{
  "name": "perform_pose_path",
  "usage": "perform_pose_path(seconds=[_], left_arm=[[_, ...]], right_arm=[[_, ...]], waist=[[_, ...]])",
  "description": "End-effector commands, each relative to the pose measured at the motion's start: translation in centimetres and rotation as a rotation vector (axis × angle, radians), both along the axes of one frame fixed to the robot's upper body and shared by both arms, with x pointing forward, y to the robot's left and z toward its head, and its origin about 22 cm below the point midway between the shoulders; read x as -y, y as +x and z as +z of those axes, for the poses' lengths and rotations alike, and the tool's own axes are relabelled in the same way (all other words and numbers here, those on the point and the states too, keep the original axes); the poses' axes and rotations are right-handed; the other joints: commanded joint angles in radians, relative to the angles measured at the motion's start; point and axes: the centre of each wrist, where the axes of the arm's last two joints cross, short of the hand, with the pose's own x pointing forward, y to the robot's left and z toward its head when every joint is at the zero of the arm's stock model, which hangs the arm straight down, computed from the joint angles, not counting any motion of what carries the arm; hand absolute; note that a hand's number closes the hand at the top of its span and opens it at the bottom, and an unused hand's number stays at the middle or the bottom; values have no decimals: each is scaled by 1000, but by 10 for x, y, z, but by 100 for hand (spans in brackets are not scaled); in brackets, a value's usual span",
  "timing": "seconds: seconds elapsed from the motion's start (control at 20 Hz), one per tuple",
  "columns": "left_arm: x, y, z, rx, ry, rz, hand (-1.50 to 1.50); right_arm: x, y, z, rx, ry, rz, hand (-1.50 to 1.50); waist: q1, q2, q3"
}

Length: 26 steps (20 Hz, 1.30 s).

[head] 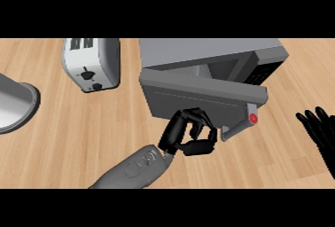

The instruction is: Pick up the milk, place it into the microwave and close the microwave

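Left hand point(189, 135), fingers curled, at the lower edge of the partly open microwave door point(203, 91). Microwave point(216, 51) at twelve o'clock; toaster point(93, 64) at ten; right hand point(322, 128), fingers straight, at three.

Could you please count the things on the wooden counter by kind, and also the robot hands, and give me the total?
Microwave, door partly open: 1
Toaster: 1
Grey round vessel at the left edge: 1
Robot hands: 2, left hand, right hand
Total: 5
No milk shows.

Matt wooden counter point(78, 133); glossy metal toaster point(91, 62); grey microwave point(209, 75).
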Motion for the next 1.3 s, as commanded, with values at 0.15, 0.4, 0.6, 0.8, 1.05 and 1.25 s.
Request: perform_pose_path(seconds=[0.15,0.4,0.6,0.8,1.05,1.25], left_arm=[[5,21,20,14,-59,176,150],[13,38,40,-7,-60,232,-150],[7,45,35,-44,-51,325,-150],[12,46,52,-40,-148,349,-150],[14,48,55,-47,-176,367,-150],[10,48,50,-56,-184,397,-150]], right_arm=[[6,9,31,63,-46,26,-150],[12,19,46,106,-58,26,-150],[36,21,106,285,-315,-114,150],[37,26,123,345,-374,-154,150],[38,33,132,376,-388,-191,150],[39,34,137,386,-411,-187,150]], waist=[[-37,10,0],[-63,22,3],[-92,26,0],[-74,32,0],[-64,46,2],[-68,48,2]])
